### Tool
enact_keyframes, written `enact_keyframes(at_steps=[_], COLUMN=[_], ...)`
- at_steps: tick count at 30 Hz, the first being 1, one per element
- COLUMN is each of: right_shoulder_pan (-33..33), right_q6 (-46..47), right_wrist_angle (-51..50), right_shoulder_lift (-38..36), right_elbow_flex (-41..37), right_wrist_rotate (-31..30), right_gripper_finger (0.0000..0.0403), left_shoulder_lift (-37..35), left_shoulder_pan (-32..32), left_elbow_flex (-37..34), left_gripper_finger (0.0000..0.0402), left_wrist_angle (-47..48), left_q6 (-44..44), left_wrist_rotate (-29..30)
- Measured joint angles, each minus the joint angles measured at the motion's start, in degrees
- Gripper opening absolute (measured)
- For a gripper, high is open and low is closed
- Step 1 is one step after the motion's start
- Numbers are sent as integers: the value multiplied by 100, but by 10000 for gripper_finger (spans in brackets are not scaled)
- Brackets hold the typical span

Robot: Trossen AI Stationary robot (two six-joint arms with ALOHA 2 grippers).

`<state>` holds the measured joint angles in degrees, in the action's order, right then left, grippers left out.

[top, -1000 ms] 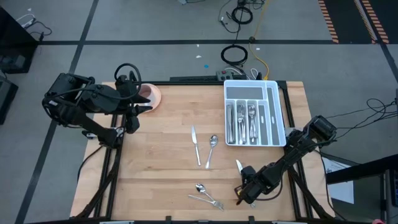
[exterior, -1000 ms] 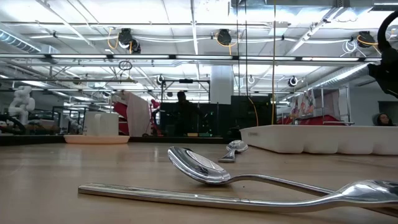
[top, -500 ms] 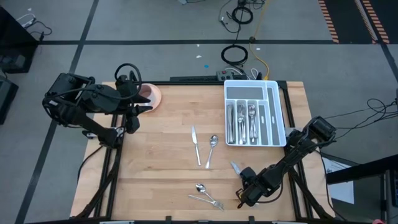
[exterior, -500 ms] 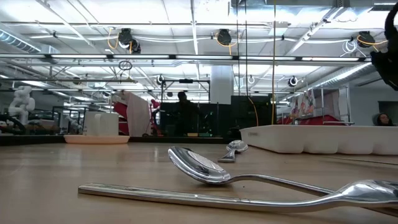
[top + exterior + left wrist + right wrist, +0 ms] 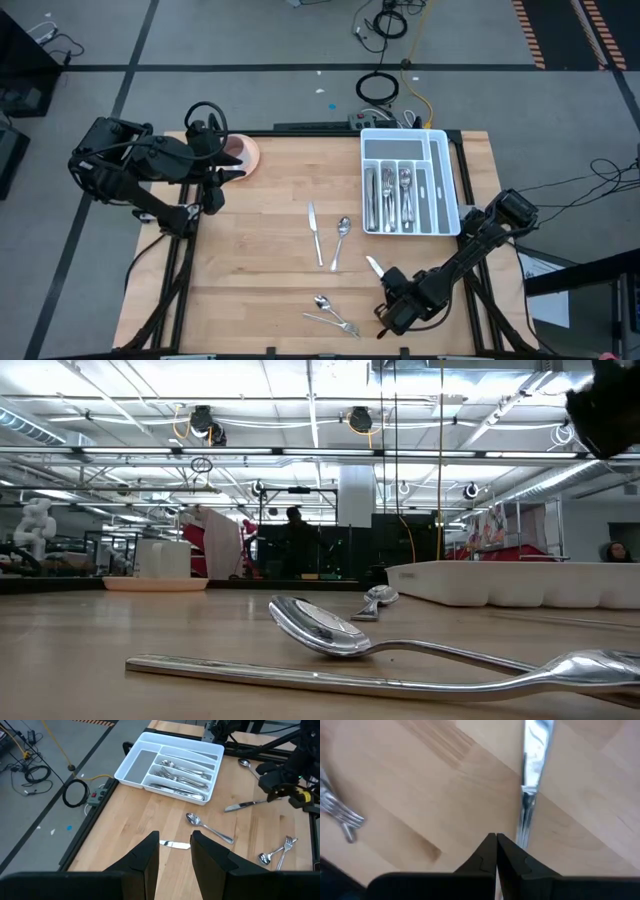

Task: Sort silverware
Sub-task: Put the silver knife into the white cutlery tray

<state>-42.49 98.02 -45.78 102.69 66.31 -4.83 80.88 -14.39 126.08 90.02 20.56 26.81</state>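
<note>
Pale wood forms the table (image 5: 260,260), and on it the silverware is spread in loose groups. At ten o'clock of the table the left hand (image 5: 175,837) waits beside a pink dish (image 5: 240,150), with its fingers spread and nothing between them. Near the middle a table knife (image 5: 315,233) and a spoon (image 5: 341,240) lie side by side, apart from each other. At six o'clock a second spoon and a fork (image 5: 330,312) are found touching. At five o'clock a loose knife (image 5: 530,780) lies flat, and the right hand (image 5: 496,837) is lowered to the wood with its fingers pressed together. The knife's handle runs just beside the tips and is not seen between them. At two o'clock stands the white tray (image 5: 447,180), where several pieces are already filed in the middle compartments. The pieces are judged to be stiff, light and slippery, and so thin that little edge is offered above the wood. The loose knife would best be taken across its handle, near the balance point, with the fingers spread on either side of it before they are closed.
</note>
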Motion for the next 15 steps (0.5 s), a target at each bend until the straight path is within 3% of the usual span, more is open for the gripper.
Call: enact_keyframes(at_steps=[9, 12, 15], right_shoulder_pan=[1, 1, -10], right_q6=[-37, -284, -306], right_wrist_angle=[-713, -512, -258], right_shoulder_lift=[-13, -15, 11], right_elbow_flex=[241, 244, 250], right_wrist_rotate=[112, 564, 639], right_gripper_finger=[3, 33, 89], left_shoulder_lift=[0, 0, 0], left_shoulder_pan=[0, 0, 0], left_elbow_flex=[0, 0, 0], left_gripper_finger=[116, 116, 116], left_wrist_angle=[-2, 0, -2], left_q6=[-46, -48, -154], left_wrist_rotate=[0, 0, 2])
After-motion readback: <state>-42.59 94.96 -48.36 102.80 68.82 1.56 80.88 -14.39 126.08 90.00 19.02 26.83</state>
